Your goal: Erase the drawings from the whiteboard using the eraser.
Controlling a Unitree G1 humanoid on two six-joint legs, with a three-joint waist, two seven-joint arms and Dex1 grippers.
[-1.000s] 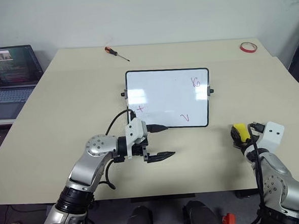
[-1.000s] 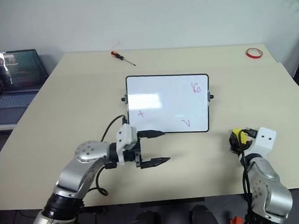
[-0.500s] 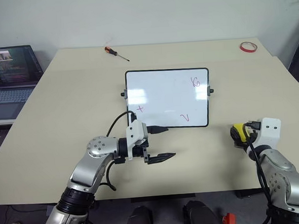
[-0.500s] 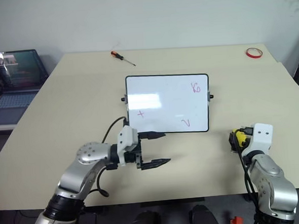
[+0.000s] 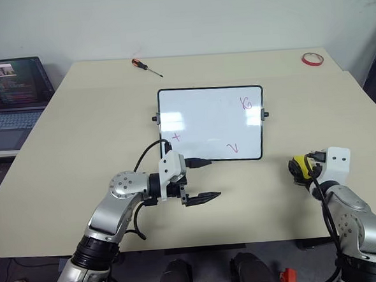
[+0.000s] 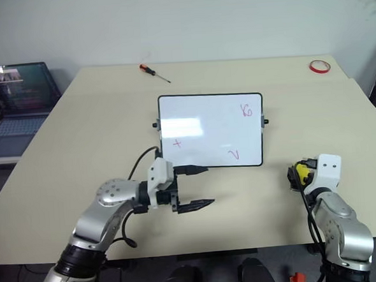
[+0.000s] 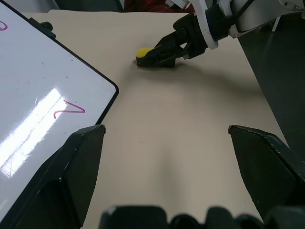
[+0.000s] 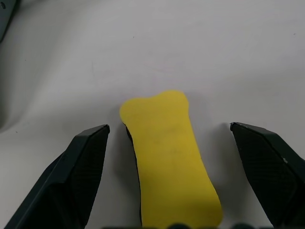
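The rectangular glossy white board with a thin black frame (image 5: 211, 123) lies at the centre of the broad beige table (image 5: 85, 128). At its 11 o'clock, near the far edge, lies the small orange-handled screwdriver (image 5: 146, 67); at 2 o'clock, in the far corner, the red tape ring (image 5: 311, 58). At 4 o'clock, near the front edge, rests the small yellow eraser block (image 5: 299, 167). Off the table at 9 o'clock sits the open dark laptop (image 5: 13, 100).
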